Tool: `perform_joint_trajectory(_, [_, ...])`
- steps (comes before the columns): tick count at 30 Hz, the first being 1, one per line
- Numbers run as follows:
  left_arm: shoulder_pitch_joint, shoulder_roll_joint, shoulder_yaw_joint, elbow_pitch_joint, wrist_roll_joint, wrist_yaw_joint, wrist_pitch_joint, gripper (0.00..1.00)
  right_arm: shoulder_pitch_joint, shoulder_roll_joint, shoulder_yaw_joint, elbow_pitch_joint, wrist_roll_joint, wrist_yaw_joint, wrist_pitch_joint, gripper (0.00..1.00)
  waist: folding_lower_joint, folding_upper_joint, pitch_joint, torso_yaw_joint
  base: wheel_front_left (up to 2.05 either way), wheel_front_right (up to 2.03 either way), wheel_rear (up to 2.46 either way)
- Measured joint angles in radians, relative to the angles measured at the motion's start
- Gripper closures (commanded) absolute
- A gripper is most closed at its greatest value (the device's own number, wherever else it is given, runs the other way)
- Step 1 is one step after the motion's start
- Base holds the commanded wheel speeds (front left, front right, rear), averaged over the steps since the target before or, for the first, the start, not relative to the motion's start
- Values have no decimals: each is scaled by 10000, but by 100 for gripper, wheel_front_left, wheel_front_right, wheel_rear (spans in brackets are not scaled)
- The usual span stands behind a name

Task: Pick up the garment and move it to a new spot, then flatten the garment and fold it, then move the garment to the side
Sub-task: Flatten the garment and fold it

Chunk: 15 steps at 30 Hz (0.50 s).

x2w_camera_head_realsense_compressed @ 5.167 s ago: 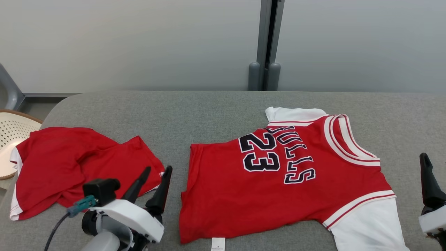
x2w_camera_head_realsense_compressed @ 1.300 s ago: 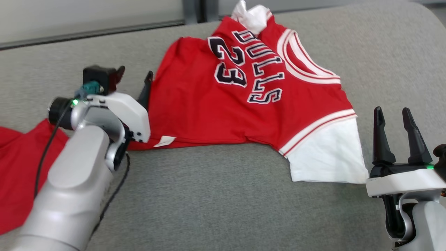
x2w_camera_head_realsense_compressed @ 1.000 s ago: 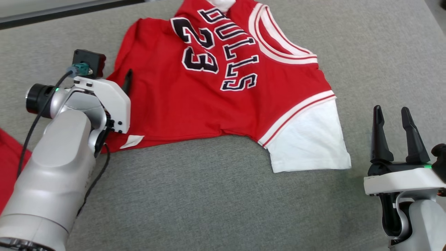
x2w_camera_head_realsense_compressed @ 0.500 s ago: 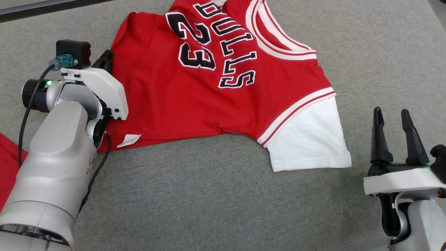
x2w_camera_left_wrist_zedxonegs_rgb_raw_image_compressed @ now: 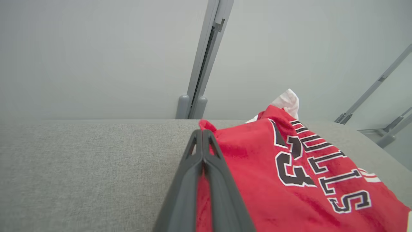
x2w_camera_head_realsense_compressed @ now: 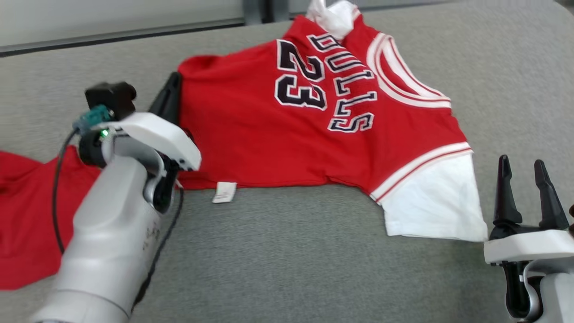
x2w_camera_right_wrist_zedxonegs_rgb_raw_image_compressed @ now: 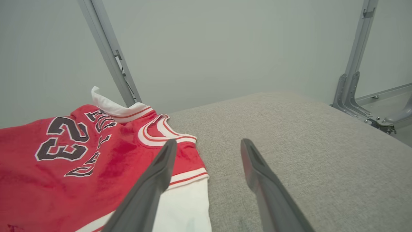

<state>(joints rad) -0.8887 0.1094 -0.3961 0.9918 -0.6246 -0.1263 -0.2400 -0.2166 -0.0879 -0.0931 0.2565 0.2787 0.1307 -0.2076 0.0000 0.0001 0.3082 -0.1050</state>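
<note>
The garment [x2w_camera_head_realsense_compressed: 269, 134] is a red jersey with "BULLS 23" in black letters and white sleeves, lying spread on the grey padded table [x2w_camera_head_realsense_compressed: 291, 260]. My left gripper [x2w_camera_head_realsense_compressed: 171, 85] is at the jersey's left hem edge. In the left wrist view the left gripper [x2w_camera_left_wrist_zedxonegs_rgb_raw_image_compressed: 202, 135] has its jaws pressed together with red cloth of the garment [x2w_camera_left_wrist_zedxonegs_rgb_raw_image_compressed: 257, 167] pinched between them. My right gripper [x2w_camera_head_realsense_compressed: 522, 168] stands open near the table's front right, just right of the white sleeve [x2w_camera_head_realsense_compressed: 430, 202]. The right wrist view shows the right gripper [x2w_camera_right_wrist_zedxonegs_rgb_raw_image_compressed: 208, 143] open over bare table beside the garment [x2w_camera_right_wrist_zedxonegs_rgb_raw_image_compressed: 48, 180].
A second red garment [x2w_camera_head_realsense_compressed: 27, 215] lies crumpled at the table's left, under my left forearm. A grey wall with a vertical post [x2w_camera_left_wrist_zedxonegs_rgb_raw_image_compressed: 199, 64] stands behind the table. A white label [x2w_camera_head_realsense_compressed: 224, 192] hangs from the jersey's near edge.
My left gripper has shut on the jersey's hem edge. The head camera has shifted, so the whole picture has moved. The right gripper stays open and has moved lower.
</note>
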Motion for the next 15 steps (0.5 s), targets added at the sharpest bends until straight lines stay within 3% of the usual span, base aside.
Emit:
perform_joint_trajectory(6, [2214,0,-963,-2633,-943,-38,777,100,258,-19,-144,117,-96,0,249,0,0,0,-658,1007,0,0,0])
perform_joint_trajectory(15, [5685,1442,-2366,-7198,-1404,123,3244,100,477,12,-288,136,-301,0,677,0,0,0,-1469,2390,0,0,0])
